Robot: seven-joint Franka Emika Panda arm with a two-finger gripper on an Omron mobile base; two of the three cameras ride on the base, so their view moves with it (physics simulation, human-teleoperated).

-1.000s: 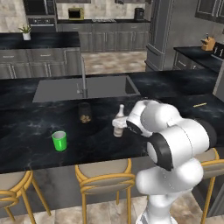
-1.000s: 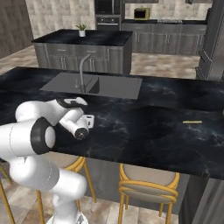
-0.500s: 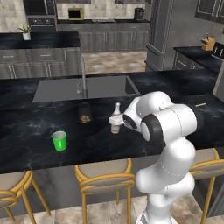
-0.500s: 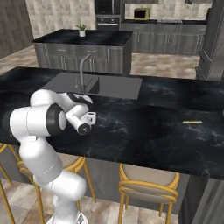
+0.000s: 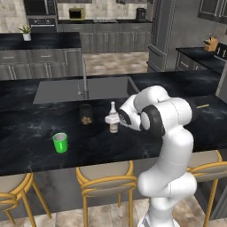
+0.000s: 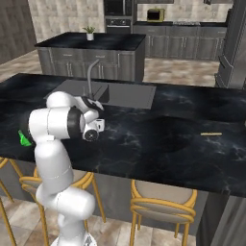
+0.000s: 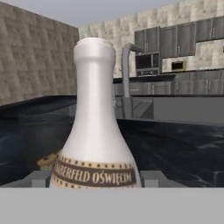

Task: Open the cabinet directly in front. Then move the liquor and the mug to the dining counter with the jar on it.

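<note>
Left base view is showing, from the left, the bright green mug [image 5: 60, 142], the dark see-through jar [image 5: 85, 114] and the slim pale liquor bottle [image 5: 113, 118] standing on the black marble dining counter [image 5: 26, 133]. Withdrawing straight back should be avoiding tipping. The gripper [image 5: 112, 119] is bracketing the bottle, jaws seemingly parted; grip unclear.

Jar [image 5: 86, 114] crowds the liquor [image 5: 114, 118] (faucet [image 5: 84, 79] behind); mug [image 5: 60, 142] seemingly well apart.

The black marble tabletop [image 5: 26, 137] carries the green mug [image 5: 60, 142], the dark jar [image 5: 85, 114] and the pale liquor bottle [image 5: 114, 118], all standing upright near its inset sink [image 5: 62, 88].
</note>
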